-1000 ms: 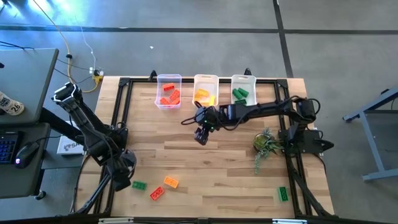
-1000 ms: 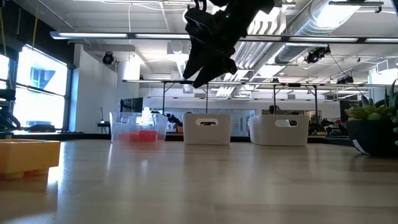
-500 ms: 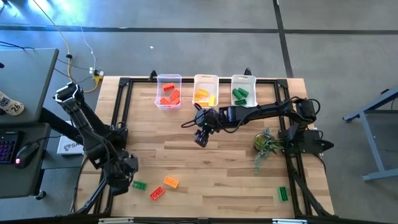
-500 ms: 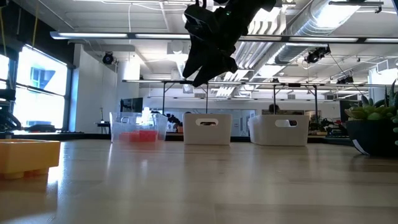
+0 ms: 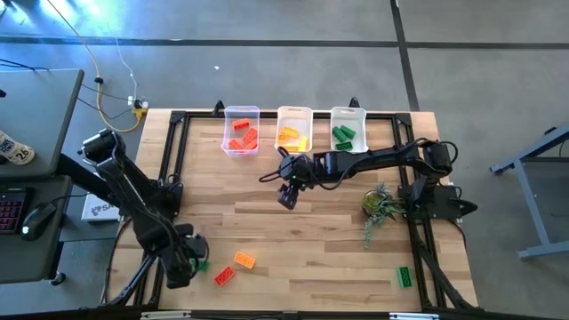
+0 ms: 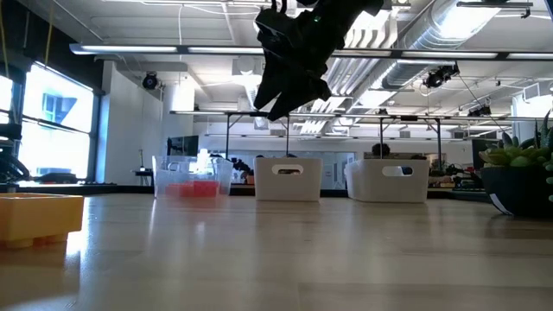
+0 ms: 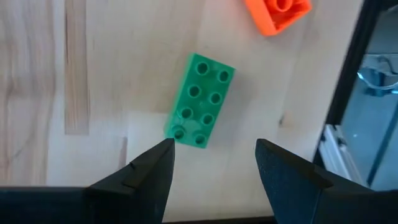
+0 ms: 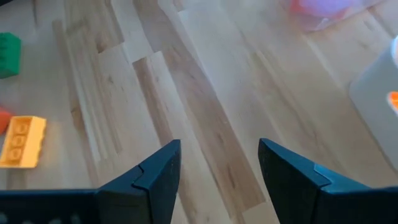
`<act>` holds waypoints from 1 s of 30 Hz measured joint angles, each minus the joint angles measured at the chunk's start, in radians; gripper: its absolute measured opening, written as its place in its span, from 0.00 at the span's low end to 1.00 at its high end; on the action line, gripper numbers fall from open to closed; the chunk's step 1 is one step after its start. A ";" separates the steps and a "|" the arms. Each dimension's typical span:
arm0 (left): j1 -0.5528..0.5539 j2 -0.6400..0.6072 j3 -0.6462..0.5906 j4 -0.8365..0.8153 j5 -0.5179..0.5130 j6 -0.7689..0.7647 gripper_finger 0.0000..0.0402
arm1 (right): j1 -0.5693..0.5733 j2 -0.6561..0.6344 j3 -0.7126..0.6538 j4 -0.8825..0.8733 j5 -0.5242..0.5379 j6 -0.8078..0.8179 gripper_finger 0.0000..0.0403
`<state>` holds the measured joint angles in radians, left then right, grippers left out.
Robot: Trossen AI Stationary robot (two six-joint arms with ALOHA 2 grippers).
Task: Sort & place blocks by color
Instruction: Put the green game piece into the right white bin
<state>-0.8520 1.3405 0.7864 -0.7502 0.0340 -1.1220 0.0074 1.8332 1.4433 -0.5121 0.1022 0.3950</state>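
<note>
L gripper [image 7: 211,165]: low over table's near-left corner, fingers spread, nothing between them. I see it in high view at [image 5: 182,265].
green brick [image 7: 200,100]: flat on the wood, studs up, just ahead of L fingertips and roughly centred on the gap, slightly skewed. Not touching either finger. In high view mostly hidden under the L gripper, only a green edge shows [image 5: 201,265].
red brick [image 5: 224,276]: on table just beside L gripper, twd centre. Its corner shows in L wrist view [image 7: 277,12], beyond the green one.
orange-yellow brick [image 5: 244,260]: next to red brick, a bit farther back, apart from it. Big in low view at left edge [image 6: 36,218].
stray green brick [image 5: 404,276]: near-right corner, well apart from both grippers.
table [image 5: 311,231]: wood top, black frame.
plant sprig [image 5: 380,206]: R side of table, by R arm base.
R gripper [image 5: 287,194]: hangs above table mid, short of the bins. Fingers spread, empty per R wrist view [image 8: 219,177]. Only bare wood below it.
bins [image 5: 294,131]: three in a row at far edge. L bin has red bricks, mid one orange-yellow, R one green. No gripper over them.
</note>
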 joint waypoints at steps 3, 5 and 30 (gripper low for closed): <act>0.000 0.022 0.000 0.000 -0.003 0.017 0.53 | 0.000 0.000 0.000 0.000 0.028 0.001 0.50; 0.000 0.035 0.000 0.001 -0.006 0.036 0.53 | 0.000 0.000 0.000 0.000 0.041 0.018 0.50; 0.000 0.259 0.003 0.068 -0.020 0.064 0.52 | -0.001 0.000 0.000 -0.003 0.049 0.033 0.50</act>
<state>-0.8516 1.5998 0.7895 -0.6823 0.0139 -1.0579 0.0067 1.8332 1.4433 -0.5152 0.1509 0.4282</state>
